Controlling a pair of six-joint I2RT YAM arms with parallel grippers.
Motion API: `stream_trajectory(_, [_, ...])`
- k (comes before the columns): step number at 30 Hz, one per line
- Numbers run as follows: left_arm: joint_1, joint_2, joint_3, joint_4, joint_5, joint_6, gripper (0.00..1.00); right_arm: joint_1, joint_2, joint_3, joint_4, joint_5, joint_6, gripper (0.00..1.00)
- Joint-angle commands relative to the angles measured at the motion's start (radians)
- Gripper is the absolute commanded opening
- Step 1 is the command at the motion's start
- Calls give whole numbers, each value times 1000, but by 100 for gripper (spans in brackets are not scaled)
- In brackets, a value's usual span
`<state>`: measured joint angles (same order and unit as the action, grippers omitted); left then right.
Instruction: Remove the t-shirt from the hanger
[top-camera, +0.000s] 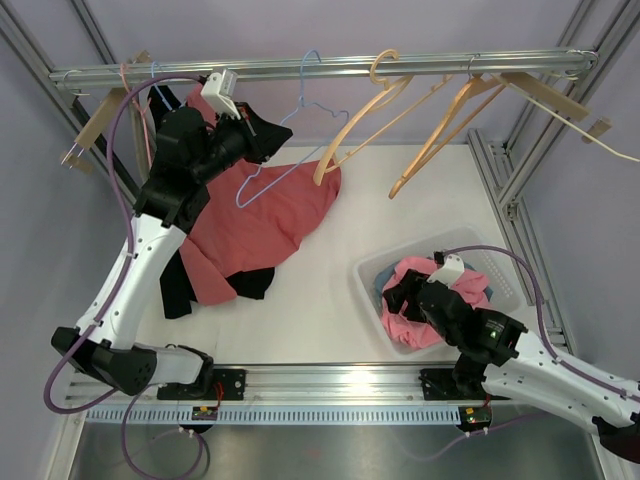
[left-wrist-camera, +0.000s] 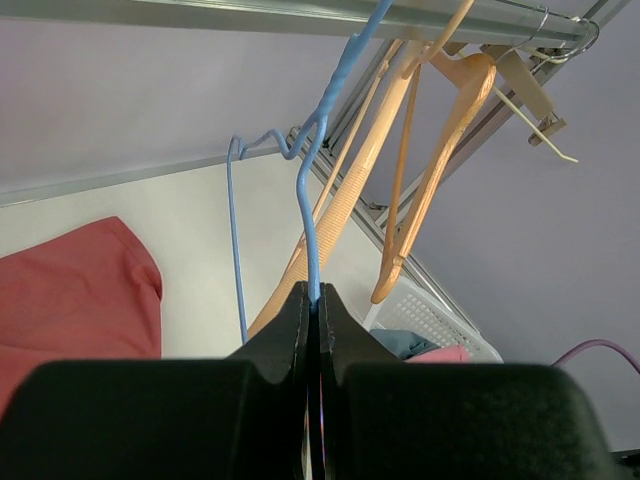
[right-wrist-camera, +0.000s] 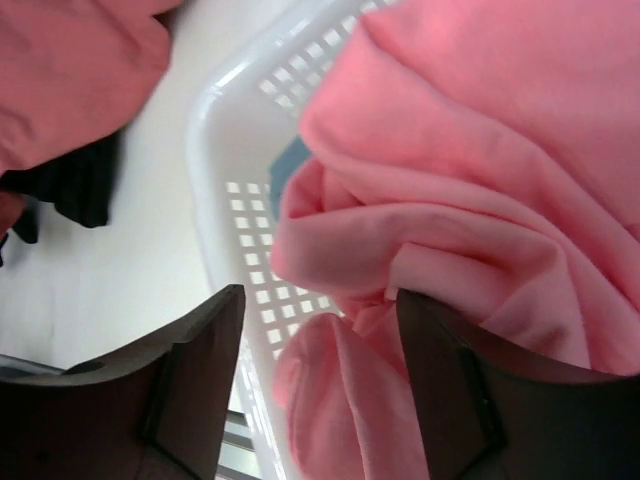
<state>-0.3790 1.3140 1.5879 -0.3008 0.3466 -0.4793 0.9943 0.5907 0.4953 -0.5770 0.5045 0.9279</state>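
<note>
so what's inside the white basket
A pink garment heaped up, with a sliver of blue cloth beneath it. The floor of the basket and anything deeper are covered.

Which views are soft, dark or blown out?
Left wrist: left gripper dark and blurred, blue hanger sharp. Right wrist: pink shirt soft and bright, right gripper underexposed. Top: evenly lit, sharp, faint shadows.

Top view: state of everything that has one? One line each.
blue hanger, bare, on the rail, pinched by left gripper
left gripper, shut on blue hanger
right gripper, open, over the pink garment in the basket
red t-shirt, hanging from the rail
wooden hangers, bare, on the rail
basket, upright, loaded
</note>
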Motion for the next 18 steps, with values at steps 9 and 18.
stream_trajectory(9, [-4,57,15,132,-58,39,0,-2,-92,130,-30,-47,-118,80])
stream_trajectory(18, [-4,45,-64,144,-58,41,0,-3,-120,160,-44,-35,-142,81])
